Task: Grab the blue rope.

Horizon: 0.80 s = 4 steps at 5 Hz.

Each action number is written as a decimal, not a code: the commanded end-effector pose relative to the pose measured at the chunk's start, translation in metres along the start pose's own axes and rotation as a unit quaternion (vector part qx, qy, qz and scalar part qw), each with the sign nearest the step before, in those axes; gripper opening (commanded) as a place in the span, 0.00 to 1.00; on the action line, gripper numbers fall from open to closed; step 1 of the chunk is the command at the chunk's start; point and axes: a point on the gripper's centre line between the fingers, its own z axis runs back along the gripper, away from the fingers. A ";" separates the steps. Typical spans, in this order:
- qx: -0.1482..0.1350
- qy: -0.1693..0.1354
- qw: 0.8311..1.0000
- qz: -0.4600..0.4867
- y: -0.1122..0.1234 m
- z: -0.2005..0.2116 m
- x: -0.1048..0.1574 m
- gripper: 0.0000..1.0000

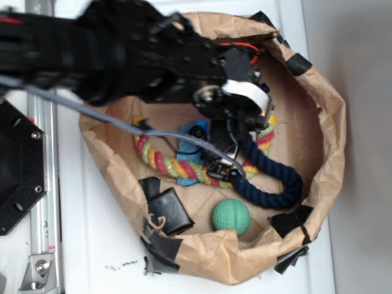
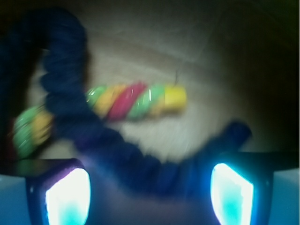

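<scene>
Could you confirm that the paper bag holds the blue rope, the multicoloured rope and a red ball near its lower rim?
Not quite: the ball is green, not red, as the exterior view shows. The rest holds: it sits near the lower rim of the paper bag, with the blue rope and the multicoloured rope also inside.

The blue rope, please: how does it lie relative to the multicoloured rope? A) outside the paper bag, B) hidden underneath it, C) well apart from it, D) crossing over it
D, since in the wrist view the blue rope runs across the top of the multicoloured rope, covering part of it.
</scene>
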 end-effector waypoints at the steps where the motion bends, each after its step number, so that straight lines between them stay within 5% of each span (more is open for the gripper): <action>1: 0.008 -0.048 0.986 -0.161 -0.038 0.003 0.045 1.00; 2: -0.015 0.003 0.986 -0.165 -0.060 -0.005 0.043 0.76; 3: -0.008 0.030 0.990 -0.137 -0.065 0.001 0.038 0.00; 4: -0.022 0.045 0.993 -0.108 -0.074 0.011 0.034 0.00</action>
